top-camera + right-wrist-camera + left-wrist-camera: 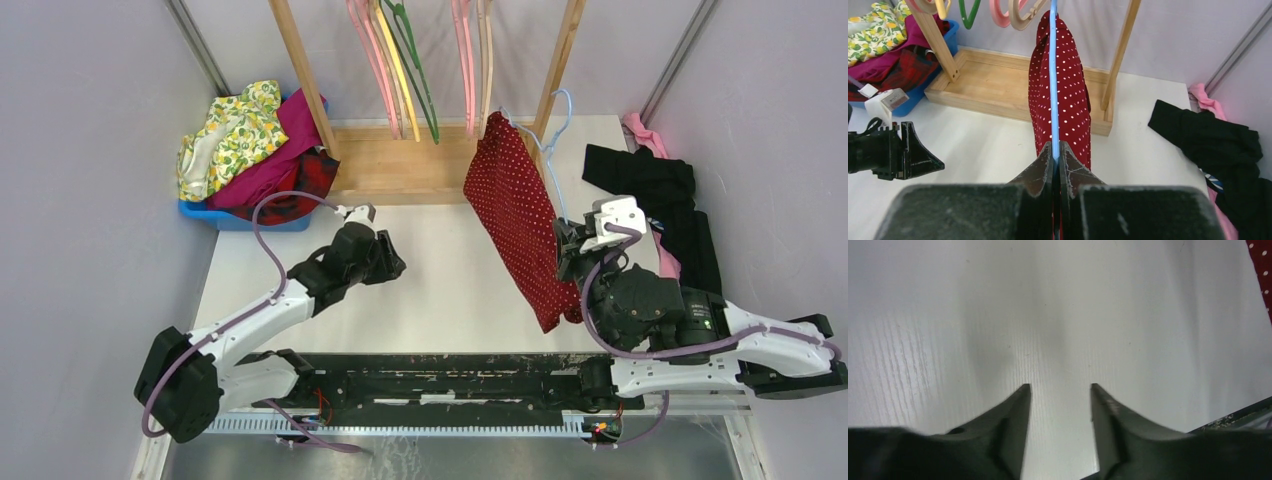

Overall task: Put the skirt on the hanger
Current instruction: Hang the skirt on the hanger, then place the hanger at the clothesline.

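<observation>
right claw (1054, 159) raised, pinching hanger (1053, 75).

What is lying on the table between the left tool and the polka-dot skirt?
Nothing: the top view shows only bare white table between the left tool and the skirt. The left wrist view agrees.

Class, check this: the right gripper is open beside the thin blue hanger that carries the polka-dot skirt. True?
Not open. The right wrist view shows the right gripper shut on the hanger, which does carry the skirt.
</observation>
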### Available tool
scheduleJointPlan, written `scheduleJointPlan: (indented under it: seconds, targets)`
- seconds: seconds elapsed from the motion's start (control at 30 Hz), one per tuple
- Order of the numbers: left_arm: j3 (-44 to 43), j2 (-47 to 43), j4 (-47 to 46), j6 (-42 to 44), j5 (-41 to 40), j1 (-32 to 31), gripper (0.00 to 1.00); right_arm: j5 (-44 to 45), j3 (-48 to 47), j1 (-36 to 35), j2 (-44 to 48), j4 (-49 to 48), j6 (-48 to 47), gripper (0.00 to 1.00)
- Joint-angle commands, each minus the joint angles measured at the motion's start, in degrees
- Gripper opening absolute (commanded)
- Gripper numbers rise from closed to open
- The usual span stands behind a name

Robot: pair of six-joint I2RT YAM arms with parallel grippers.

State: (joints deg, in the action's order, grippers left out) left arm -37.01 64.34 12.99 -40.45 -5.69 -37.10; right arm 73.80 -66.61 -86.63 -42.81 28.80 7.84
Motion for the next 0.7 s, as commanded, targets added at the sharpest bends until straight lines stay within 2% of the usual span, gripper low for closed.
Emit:
scheduleJointPlan:
  seconds: [0.0,0.07,0.17,0.27,0.4,0.67]
  targets:
    - [-1.5,-3.3,0.0,1.9,-0.1,-0.2,0.62,3.8,-6.3,-0.3,-2.8,1.7,-3.4,0.01]
    - [-1.5,-4.2,0.8,1.9,-0.2,-0.2,0.67,4.1,-7.2,-0.1,-3.4,0.5,-5.1,0.01]
    - [-1.2,-5.2,1.4,1.9,-0.3,-0.2,0.99,3.9,-8.1,0.7,-5.1,-2.3,-7.7,0.01]
    - [-1.0,-5.7,1.9,2.0,-0.4,-0.2,0.99,2.4,-10.3,3.7,-8.8,-1.8,-8.2,0.01]
    - [-1.1,-6.6,2.9,2.0,-0.5,-0.2,0.99,-4.8,-13.3,13.1,-12.1,3.7,-1.9,0.01]
    - [-1.3,-8.4,4.5,2.2,-1.5,-0.2,0.99,-13.5,-16.8,22.7,-16.9,2.8,-0.6,0.01]
